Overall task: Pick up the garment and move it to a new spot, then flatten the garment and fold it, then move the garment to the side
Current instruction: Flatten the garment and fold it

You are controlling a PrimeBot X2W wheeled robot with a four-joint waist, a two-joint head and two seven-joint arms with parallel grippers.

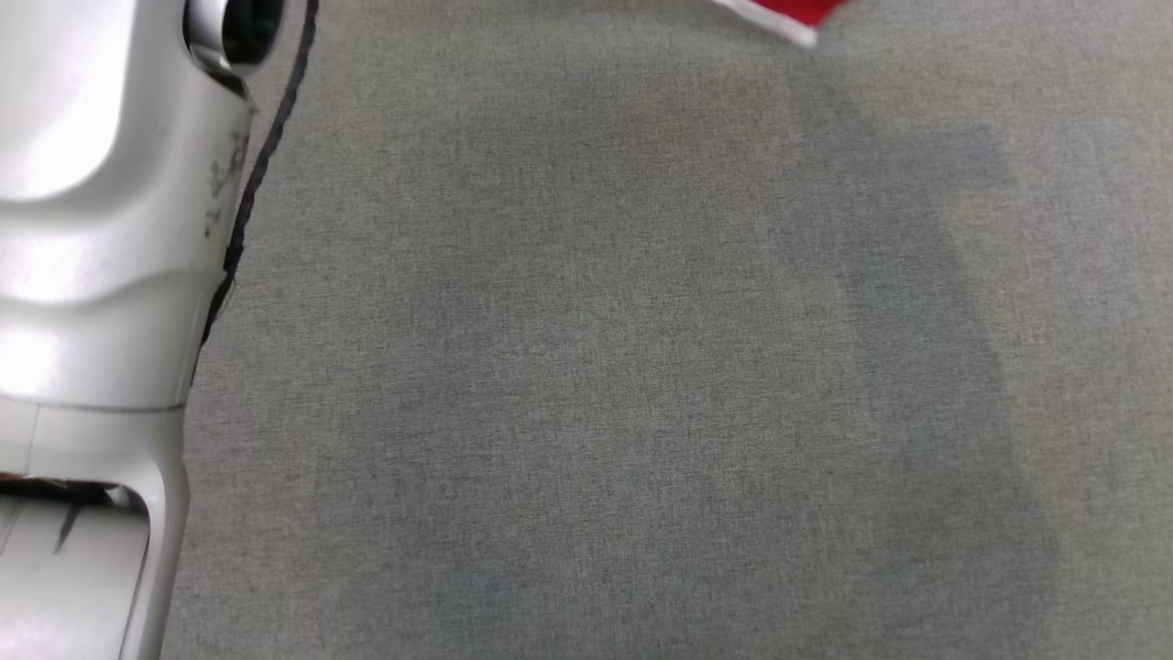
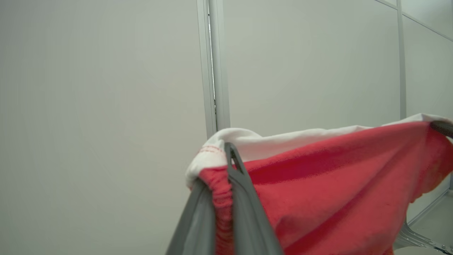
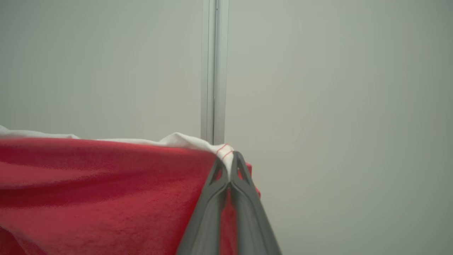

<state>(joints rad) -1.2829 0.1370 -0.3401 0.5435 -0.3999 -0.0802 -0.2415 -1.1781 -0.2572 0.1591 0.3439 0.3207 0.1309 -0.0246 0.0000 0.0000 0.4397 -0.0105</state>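
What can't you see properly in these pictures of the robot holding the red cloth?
- Head view: the top edge cuts off most of the garment; a red-and-white corner peeks in.
- Head view: a pale arm hides the grey surface at the left.
- Both wrist views: the bottom edge cuts off the garment's lower part, so its type is unclear.
- Left wrist view: the garment hides one fingertip of the left gripper.

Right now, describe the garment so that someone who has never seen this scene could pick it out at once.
In front of the pale wall with its upright metal strip, the left claw and the right claw hold the garment stretched between them. It is bright red fabric with a white band along its top edge, vivid against the wall and the grey surface.
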